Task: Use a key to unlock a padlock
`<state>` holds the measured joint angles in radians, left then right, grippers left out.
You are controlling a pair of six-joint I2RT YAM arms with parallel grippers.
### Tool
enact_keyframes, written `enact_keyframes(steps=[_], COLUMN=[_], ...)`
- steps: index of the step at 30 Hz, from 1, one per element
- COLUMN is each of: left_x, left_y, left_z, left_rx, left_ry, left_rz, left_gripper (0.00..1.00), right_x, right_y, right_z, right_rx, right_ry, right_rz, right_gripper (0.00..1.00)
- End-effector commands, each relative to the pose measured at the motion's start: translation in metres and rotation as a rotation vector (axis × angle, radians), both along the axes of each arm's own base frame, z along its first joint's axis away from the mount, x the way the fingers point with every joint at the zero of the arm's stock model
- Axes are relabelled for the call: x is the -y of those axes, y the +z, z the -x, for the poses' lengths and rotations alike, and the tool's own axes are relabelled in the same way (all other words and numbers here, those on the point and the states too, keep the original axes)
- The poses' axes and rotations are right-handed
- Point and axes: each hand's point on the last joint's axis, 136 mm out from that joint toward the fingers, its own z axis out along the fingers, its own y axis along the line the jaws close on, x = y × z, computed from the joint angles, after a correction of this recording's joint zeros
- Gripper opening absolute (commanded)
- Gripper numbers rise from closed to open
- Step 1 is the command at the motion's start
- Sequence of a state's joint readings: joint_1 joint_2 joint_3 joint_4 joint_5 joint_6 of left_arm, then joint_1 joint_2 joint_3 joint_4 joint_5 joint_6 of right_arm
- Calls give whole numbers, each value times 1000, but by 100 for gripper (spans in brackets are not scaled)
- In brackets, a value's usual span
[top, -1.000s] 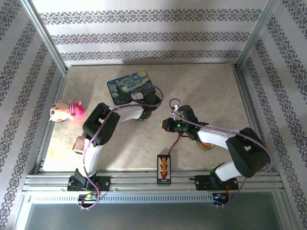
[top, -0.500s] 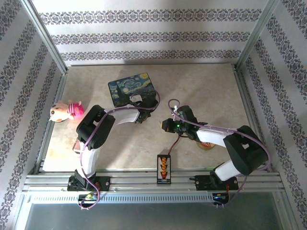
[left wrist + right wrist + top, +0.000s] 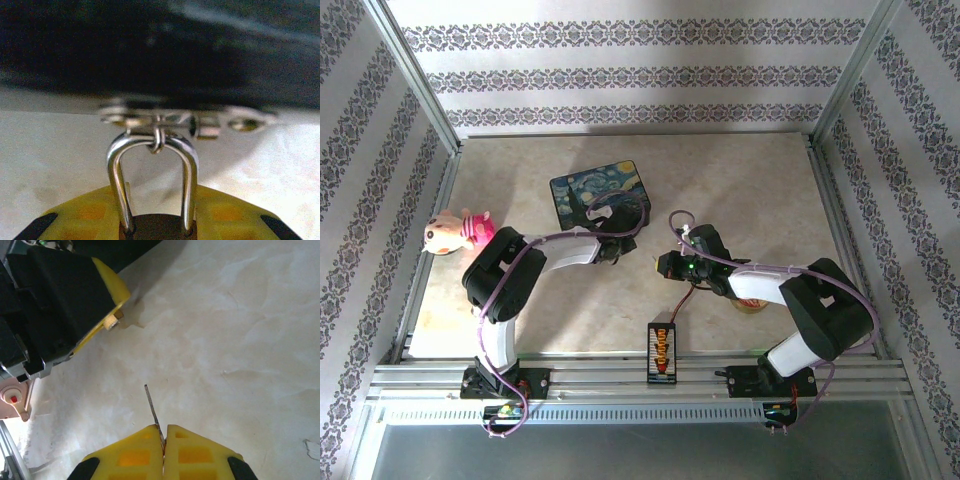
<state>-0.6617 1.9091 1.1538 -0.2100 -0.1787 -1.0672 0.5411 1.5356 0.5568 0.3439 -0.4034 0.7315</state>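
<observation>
Our left elbow (image 3: 492, 280) has swung outward. The left gripper (image 3: 157, 226) clasps the padlock (image 3: 117, 175) and the right gripper (image 3: 163, 450) pinches the key (image 3: 151, 407); we should line blade to keyhole slowly.

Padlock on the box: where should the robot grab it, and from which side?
Grab the padlock by its body, from the side away from the box. The thin shackle is hooked through the clasp, so only the body sticks out, where the left gripper holds it.
</observation>
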Motion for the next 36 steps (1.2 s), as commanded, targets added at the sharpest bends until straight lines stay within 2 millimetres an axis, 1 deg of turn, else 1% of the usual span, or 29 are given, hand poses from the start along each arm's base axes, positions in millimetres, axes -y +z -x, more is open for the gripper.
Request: enact_keyframes(steps=[1,9,14,20,28,36], left_x=[38,51,57,65,63,63], left_y=[1,3,0,-1,6,5], left_z=[22,22,24,22,15,14], left_rx=[-35,-43,-68,-88,-62,-65], left_ry=[-55,-76,-93,-102,-91,-82], left_rz=[120,162,186,243,275,315], left_gripper=[23,24,24,24,24,24], right_x=[0,5,2,-1,-5,-8], right_y=[-5,-12,-15,-19,-21,-21], right_z=[1,10,17,18,18,17], right_rx=[4,0,47,117,163,182], right_ry=[-12,-28,-26,-33,-57,-64], right_rz=[6,21,66,94,92,95], right_gripper=[0,0,0,0,0,0])
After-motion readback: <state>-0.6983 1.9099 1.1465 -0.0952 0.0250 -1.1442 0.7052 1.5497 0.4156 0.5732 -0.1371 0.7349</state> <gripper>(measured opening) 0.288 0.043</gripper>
